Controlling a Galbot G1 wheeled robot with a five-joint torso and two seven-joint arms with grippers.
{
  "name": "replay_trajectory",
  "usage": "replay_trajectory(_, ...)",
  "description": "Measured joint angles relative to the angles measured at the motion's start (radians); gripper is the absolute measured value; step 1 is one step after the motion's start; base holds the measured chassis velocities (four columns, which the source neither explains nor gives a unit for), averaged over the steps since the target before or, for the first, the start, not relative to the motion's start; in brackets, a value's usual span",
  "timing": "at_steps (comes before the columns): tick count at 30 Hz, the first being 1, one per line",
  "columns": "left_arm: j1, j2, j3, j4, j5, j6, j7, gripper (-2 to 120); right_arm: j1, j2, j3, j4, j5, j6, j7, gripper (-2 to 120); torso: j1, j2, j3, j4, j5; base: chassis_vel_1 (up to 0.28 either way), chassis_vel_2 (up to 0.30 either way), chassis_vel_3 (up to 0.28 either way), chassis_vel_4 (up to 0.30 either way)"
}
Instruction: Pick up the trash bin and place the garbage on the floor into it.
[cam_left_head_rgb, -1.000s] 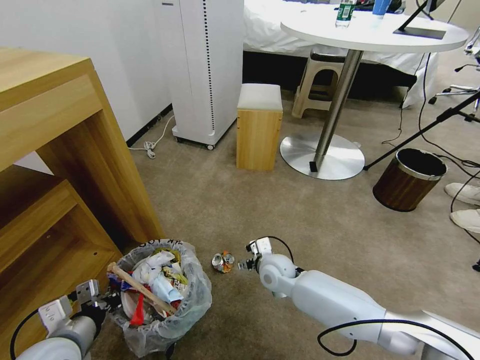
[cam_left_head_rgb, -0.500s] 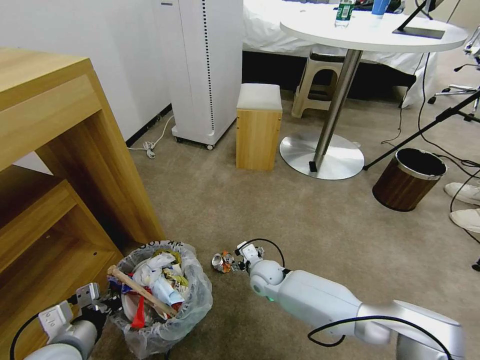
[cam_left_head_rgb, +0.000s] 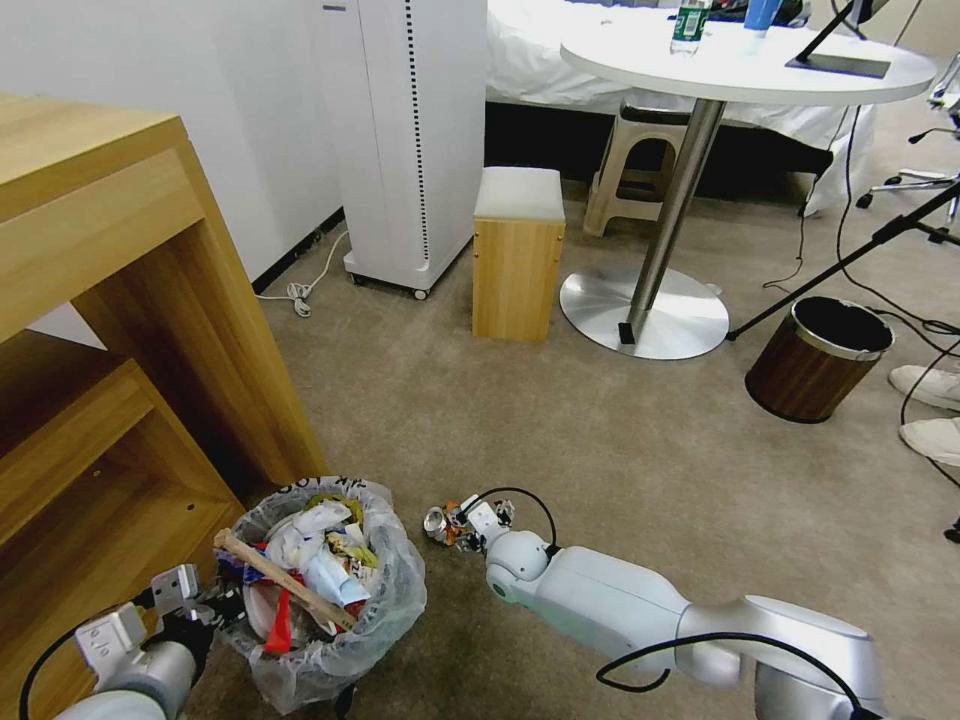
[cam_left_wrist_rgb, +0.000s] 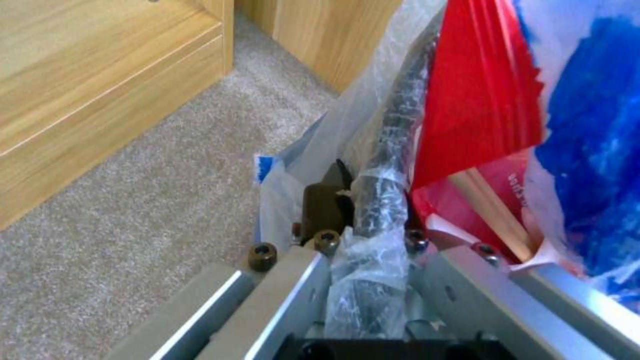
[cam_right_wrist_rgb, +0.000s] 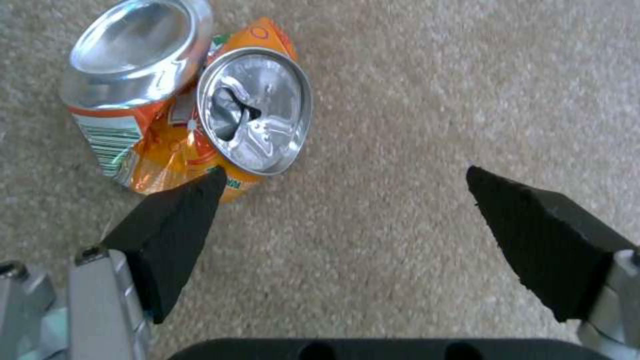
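The trash bin (cam_left_head_rgb: 330, 640), small and lined with a crinkly clear bag, stands on the carpet by the wooden desk. It is heaped with litter: a wooden stick (cam_left_head_rgb: 280, 580), red wrapper and crumpled papers. My left gripper (cam_left_head_rgb: 218, 603) is shut on its near rim; the left wrist view shows the dark rim (cam_left_wrist_rgb: 393, 145) and plastic pinched in the left gripper (cam_left_wrist_rgb: 373, 245). A crushed orange can (cam_left_head_rgb: 443, 523) lies on the floor right of the bin. My right gripper (cam_left_head_rgb: 466, 522) is open just beside it. In the right wrist view the can (cam_right_wrist_rgb: 187, 105) lies by one fingertip (cam_right_wrist_rgb: 193, 200) of the right gripper (cam_right_wrist_rgb: 341, 172).
A wooden desk (cam_left_head_rgb: 120, 300) stands at the left. Beyond are a white appliance (cam_left_head_rgb: 410, 140), a wooden stool (cam_left_head_rgb: 517, 250), a round table's base (cam_left_head_rgb: 645, 310) and a brown wood-grain bin (cam_left_head_rgb: 818, 358). Two white slippers (cam_left_head_rgb: 925, 385) and cables lie at the right edge.
My right arm has swung left and lower, bringing its open gripper up to the crushed can. The left gripper and the bin have stayed put.
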Motion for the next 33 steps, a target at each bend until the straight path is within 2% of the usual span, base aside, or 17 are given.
replay_trajectory(10,-0.027,0.001,0.007,0.012,-0.002,0.000,-0.002,0,-0.007,-0.021,-0.028,0.113,0.017,-0.014,0.011,92,0.000,0.000,0.000,0.0001,0.0001,0.000,0.000,0.000,0.000)
replay_trajectory(33,-0.005,-0.004,-0.003,0.004,-0.004,-0.015,0.002,0,0.001,0.034,-0.034,-0.059,-0.068,0.052,-0.039,90,0.000,0.000,0.000,0.0000,0.0001,0.000,0.000,0.000,0.000)
